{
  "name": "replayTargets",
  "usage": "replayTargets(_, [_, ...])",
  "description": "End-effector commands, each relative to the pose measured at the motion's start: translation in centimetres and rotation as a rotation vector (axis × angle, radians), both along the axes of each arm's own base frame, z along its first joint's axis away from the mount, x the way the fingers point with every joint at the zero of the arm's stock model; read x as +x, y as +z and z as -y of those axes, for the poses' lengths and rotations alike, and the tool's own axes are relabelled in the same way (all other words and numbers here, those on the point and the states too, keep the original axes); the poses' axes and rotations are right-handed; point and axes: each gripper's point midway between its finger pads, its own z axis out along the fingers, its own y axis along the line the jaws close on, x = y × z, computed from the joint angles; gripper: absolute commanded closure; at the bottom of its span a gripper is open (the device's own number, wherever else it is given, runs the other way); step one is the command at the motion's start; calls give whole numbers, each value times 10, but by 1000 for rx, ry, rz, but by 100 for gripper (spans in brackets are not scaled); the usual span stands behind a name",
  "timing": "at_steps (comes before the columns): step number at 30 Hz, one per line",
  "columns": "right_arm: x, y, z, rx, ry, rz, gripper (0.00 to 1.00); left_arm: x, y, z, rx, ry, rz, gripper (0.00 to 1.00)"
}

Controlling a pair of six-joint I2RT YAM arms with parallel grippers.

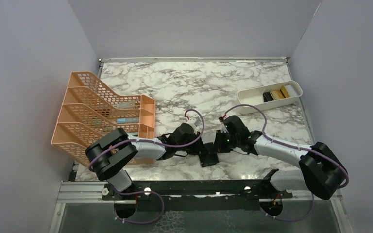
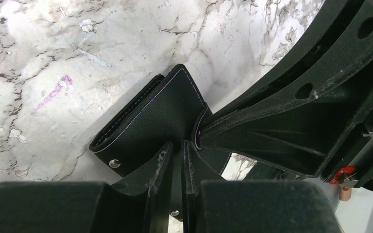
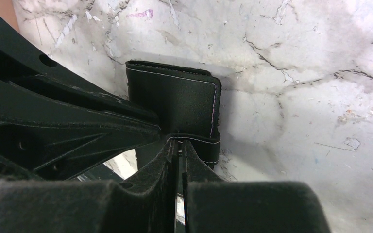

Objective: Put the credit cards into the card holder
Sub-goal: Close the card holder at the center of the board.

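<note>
The card holder (image 1: 209,158), a black bifold wallet with pale stitching, lies at the front middle of the marble table. My left gripper (image 1: 200,147) and my right gripper (image 1: 218,144) meet over it from either side. In the left wrist view the left gripper (image 2: 177,145) is shut on a flap of the card holder (image 2: 150,119). In the right wrist view the right gripper (image 3: 178,141) is shut on the stitched strap of the card holder (image 3: 179,99). The black credit card (image 1: 270,96) and the yellow-gold credit card (image 1: 285,91) lie in the white tray (image 1: 252,92).
An orange mesh file rack (image 1: 102,114) stands at the left side of the table. The white oblong tray sits at the back right near the wall. The black front rail (image 1: 189,187) runs along the near edge. Grey walls close in the table on three sides.
</note>
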Motion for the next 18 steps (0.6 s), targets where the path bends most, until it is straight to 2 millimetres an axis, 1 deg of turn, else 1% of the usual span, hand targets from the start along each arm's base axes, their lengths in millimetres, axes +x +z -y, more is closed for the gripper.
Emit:
replayTargets(1, [-10, -21, 10, -106, 2, -36, 89, -12, -34, -12, 106, -7, -63, 84])
replayTargets(8, [-14, -37, 19, -239, -3, -52, 90, -12, -29, -11, 91, 2, -68, 85])
replayTargets(11, [-18, -48, 28, -311, -14, -75, 90, -9, -19, -12, 78, 25, -63, 86])
replayTargets(14, [-22, -59, 39, -400, -25, -87, 90, -4, -11, -20, 88, 68, -56, 86])
replayTargets(16, [-23, -62, 45, -449, -34, -89, 90, 0, -1, -25, 77, 97, -45, 86])
replayTargets(18, [-24, -63, 45, -456, -34, -87, 91, 3, 7, -31, 68, 122, -27, 86])
